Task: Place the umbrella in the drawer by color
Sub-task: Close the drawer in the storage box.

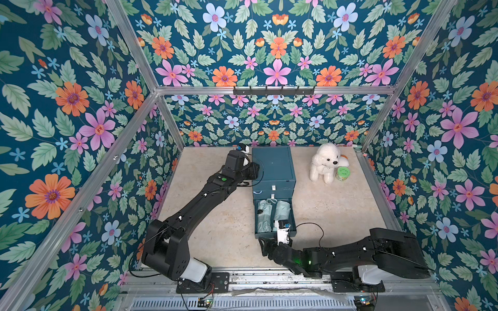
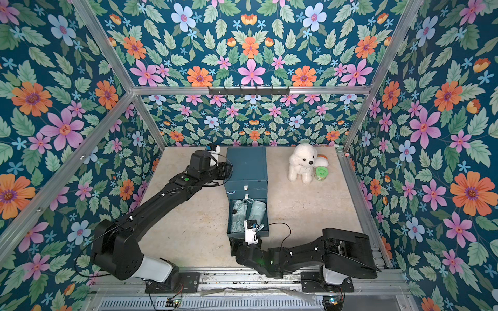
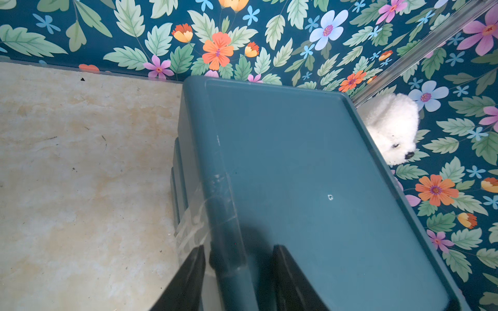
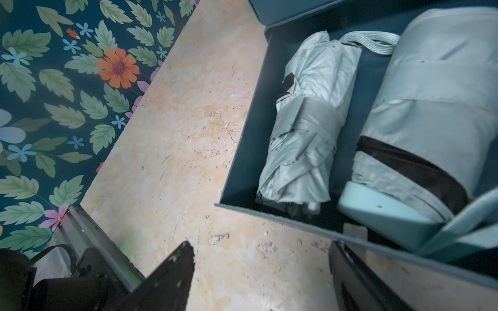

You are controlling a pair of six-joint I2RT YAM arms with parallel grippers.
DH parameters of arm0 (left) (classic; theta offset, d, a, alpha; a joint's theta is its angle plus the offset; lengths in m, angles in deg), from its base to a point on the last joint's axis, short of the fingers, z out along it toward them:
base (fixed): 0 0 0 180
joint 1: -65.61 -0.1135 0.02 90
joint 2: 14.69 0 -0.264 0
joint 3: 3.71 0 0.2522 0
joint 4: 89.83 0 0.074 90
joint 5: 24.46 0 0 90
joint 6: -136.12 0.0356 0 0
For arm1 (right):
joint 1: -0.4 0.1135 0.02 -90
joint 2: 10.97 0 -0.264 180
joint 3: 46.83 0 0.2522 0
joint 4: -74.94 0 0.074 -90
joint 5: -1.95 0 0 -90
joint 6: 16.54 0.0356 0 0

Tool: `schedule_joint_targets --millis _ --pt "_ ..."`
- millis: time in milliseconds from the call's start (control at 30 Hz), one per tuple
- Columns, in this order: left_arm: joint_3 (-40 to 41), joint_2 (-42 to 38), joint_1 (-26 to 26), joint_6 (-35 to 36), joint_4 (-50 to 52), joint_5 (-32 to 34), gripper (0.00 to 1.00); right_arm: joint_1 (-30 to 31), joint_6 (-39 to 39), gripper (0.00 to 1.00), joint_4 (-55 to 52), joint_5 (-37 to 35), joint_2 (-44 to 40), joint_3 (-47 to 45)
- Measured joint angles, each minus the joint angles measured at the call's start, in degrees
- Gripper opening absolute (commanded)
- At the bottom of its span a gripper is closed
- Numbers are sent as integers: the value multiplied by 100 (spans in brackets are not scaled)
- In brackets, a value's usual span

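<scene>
The wallpaper (image 1: 277,53) all round was deep teal, crowded with orange, pink and pale blue flowers among green leaves, and silver frame rails (image 1: 188,90) cut across it. The tabletop (image 1: 215,229) was cream with tawny marbling. The cabinet (image 1: 272,164) was a dark blue-green and its drawer (image 4: 242,140) the same shade, with small white tabs (image 1: 273,187) on the fronts. Both umbrellas were pale mint. The crumpled umbrella (image 4: 304,129) wore a grey band, and the smooth umbrella (image 4: 436,88) showed a black strip under its cover. The plush dog (image 1: 326,161) was white with black eyes and nose, and the tin (image 1: 342,173) was green-lidded. The robot arms (image 1: 204,194) were black with white sections.
</scene>
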Motion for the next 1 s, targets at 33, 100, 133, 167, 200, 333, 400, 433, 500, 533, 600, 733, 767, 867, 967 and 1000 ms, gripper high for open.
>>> schedule_joint_targets --millis 33,100,133,167,200,333,400,433,500,533,600,733,767,867,967,1000 --pt "-4 7 2 17 4 7 44 -24 -92 82 85 2 48 4" --pt "-15 11 9 57 7 37 43 -98 -278 82 234 7 133 9" --pt "-20 13 9 76 7 42 43 -131 -354 82 302 0 164 9" --pt "-26 15 11 81 11 46 43 -157 -463 82 385 -4 199 9" --pt "-33 20 13 83 13 63 42 -179 -584 82 483 -15 238 9" --pt "-50 31 39 116 24 155 42 -380 -1008 82 894 13 428 -17" --pt "-70 48 46 120 31 184 39 -481 -1298 83 1174 7 527 -61" --pt "-87 63 48 122 31 205 37 -514 -1445 83 1370 -4 621 -90" --pt "-129 85 52 125 59 258 37 -616 -1766 83 1786 48 883 -155" --pt "-140 92 61 133 63 295 36 -680 -1875 83 1908 90 975 -188" --pt "-144 92 74 140 66 348 34 -841 -2179 83 2319 138 1189 -223" --pt "-177 133 103 166 92 457 31 -1060 -2787 84 3209 151 1556 -219" --pt "-186 140 109 173 105 474 30 -1126 -2962 84 3418 153 1665 -190" --pt "-188 142 136 203 111 549 29 -1300 -3390 84 3963 131 1941 -90" --pt "-201 155 151 205 127 590 28 -1458 -3713 84 4411 131 2192 37" --pt "-210 160 157 205 144 610 27 -1506 -3805 84 4513 131 2277 105"
